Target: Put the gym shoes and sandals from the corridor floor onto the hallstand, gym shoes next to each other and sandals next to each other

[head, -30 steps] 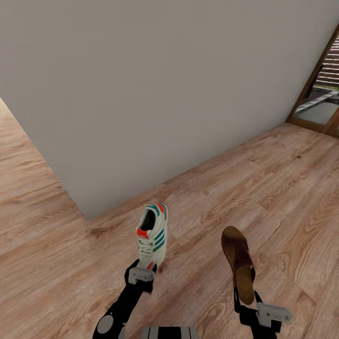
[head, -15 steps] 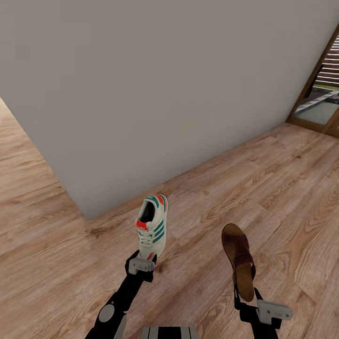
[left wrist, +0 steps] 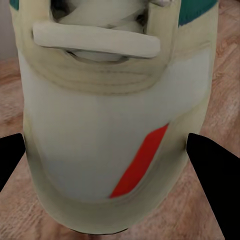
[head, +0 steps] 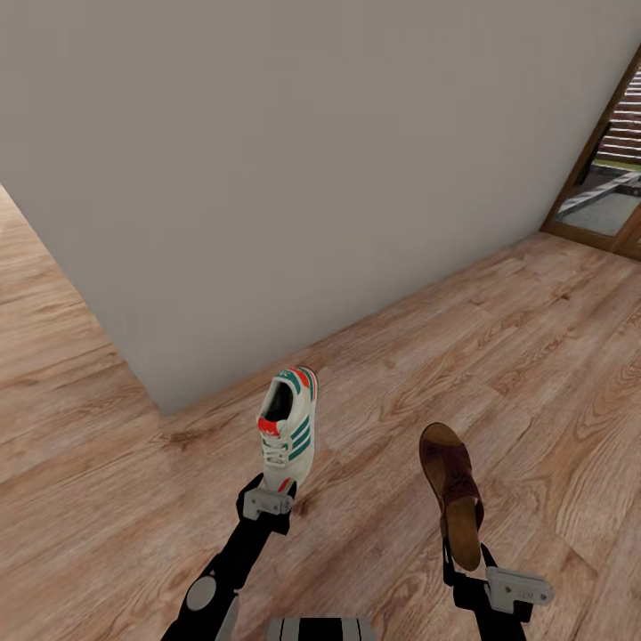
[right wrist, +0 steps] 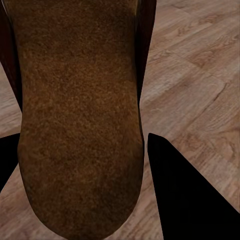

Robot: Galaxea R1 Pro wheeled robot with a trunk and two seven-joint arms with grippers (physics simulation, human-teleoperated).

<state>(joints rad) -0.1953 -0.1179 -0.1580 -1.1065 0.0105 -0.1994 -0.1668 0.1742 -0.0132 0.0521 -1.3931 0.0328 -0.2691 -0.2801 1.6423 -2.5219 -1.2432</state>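
White shoe: the gym shoe is white with green stripes and red-orange patches. It is held up over the corridor floor, toe end down at the gripper and heel end up.
Left gripper: the left gripper is clamped on the toe end of the gym shoe. From the left wrist camera, the two black fingers sit on either side of the pale toe with its red patch.
Brown shoe: the sandal is dark brown with a wide strap full of little holes and a tan inside. It is held up over the floor, heel end down at the gripper and strap end up.
Right gripper: the right gripper is clamped on the heel end of the sandal. From the right wrist camera, the fuzzy brown sandal sits between the two black fingers.
Side by side: the gym shoe is on the left and the sandal is on the right, with a gap of bare floor between them. They do not touch.
Floor: light brown wood planks.
Wall: a plain grey wall stands behind both shoes, with its corner just past the gym shoe on the left.
Door: a brown wooden door frame shows at the far right.
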